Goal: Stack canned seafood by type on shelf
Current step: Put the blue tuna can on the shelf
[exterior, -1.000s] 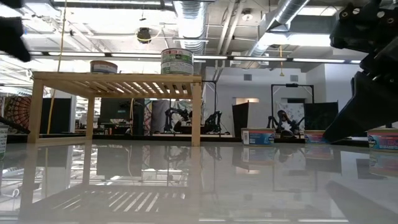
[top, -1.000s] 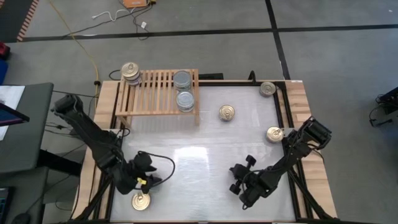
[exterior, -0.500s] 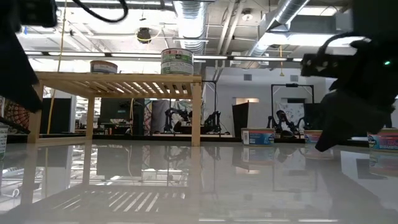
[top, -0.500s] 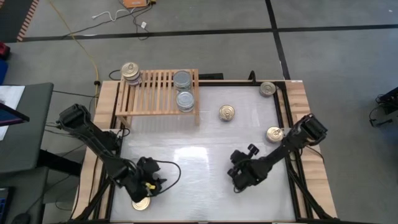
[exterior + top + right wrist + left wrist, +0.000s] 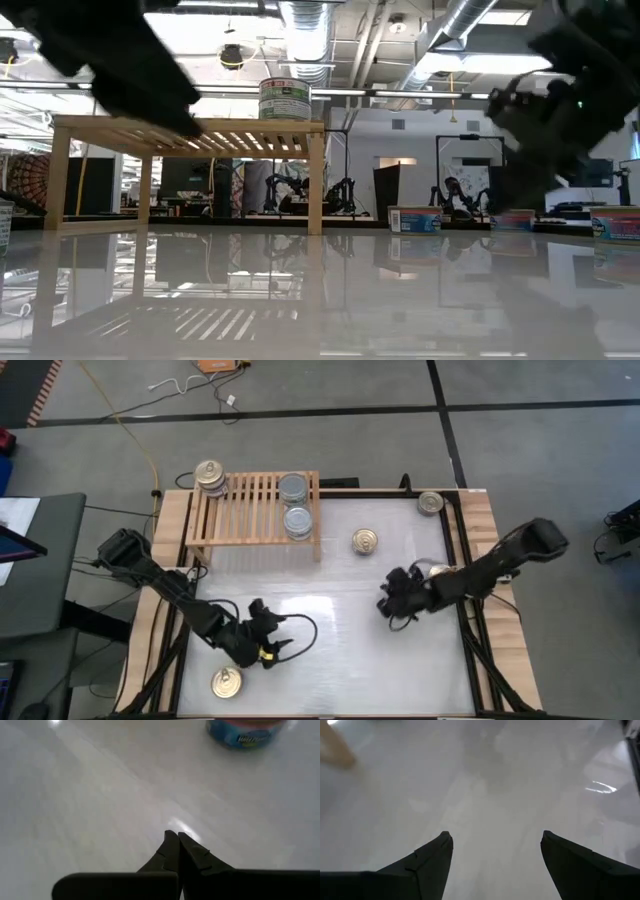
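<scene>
Left gripper (image 5: 268,650), jaws spread and empty, hovered just beyond the gold-topped round tin (image 5: 227,682) at the white counter (image 5: 320,620)'s near left; you needed to straddle it squarely. Right gripper (image 5: 392,603)'s jaws were pressed together. Light-wood slatted shelf (image 5: 250,510) stood far left.

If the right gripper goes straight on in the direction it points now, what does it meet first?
Probably the bare white table top; the blue-labelled can stands a little to one side of the shut right gripper; depth is unclear, but the gripper should pass beside it.
</scene>
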`<action>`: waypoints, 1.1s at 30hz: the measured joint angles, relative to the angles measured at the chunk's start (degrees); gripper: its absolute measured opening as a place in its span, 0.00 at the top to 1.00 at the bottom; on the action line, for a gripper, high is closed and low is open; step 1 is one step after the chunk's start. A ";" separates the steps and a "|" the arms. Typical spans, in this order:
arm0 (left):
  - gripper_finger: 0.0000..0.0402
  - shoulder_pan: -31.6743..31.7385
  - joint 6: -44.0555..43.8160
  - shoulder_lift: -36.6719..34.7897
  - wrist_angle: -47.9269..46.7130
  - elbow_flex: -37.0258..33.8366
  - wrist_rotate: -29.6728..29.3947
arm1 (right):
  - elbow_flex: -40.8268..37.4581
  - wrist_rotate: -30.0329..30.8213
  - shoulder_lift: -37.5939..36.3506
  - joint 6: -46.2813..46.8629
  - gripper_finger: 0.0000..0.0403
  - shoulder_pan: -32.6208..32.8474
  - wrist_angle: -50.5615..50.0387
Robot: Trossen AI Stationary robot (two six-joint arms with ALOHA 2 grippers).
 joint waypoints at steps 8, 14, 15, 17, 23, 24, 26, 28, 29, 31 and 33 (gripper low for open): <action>0.28 3.51 5.76 0.00 2.82 0.00 -0.14 | -8.23 -16.85 -14.57 -23.91 0.95 -22.80 28.05; 0.28 4.59 5.67 0.00 2.81 0.00 -0.12 | -4.92 -27.68 -9.55 -25.93 0.95 -37.04 28.75; 0.28 4.70 5.65 0.00 2.81 0.00 -0.11 | -4.42 -28.08 -7.83 -26.44 0.95 -38.26 28.34; 0.28 4.71 5.56 0.00 2.81 0.00 -0.11 | -3.06 -28.80 -3.81 -27.26 0.95 -39.98 28.18; 0.28 4.70 5.48 0.00 2.77 0.00 -0.09 | 0.86 -29.30 8.37 -30.54 0.95 -41.45 28.97; 0.28 4.70 5.16 0.00 2.79 0.00 -0.07 | 1.72 -29.33 9.95 -30.56 0.95 -41.40 29.31; 0.28 4.70 4.50 0.00 2.77 0.00 -0.06 | 2.47 -29.53 12.92 -30.17 0.95 -40.59 30.30; 0.28 4.70 4.02 0.00 2.74 0.00 -0.06 | 2.75 -29.73 15.38 -29.82 0.95 -38.61 31.54; 0.28 4.70 3.94 0.00 2.74 0.00 -0.06 | 2.79 -29.73 16.29 -29.66 0.95 -37.11 32.44; 0.28 4.70 3.93 0.00 2.73 0.00 -0.06 | 2.88 -31.00 17.90 -27.68 0.95 -33.61 33.97; 0.28 4.70 3.82 0.00 2.74 0.00 -0.06 | 2.91 -33.32 19.09 -24.68 0.95 -29.39 35.50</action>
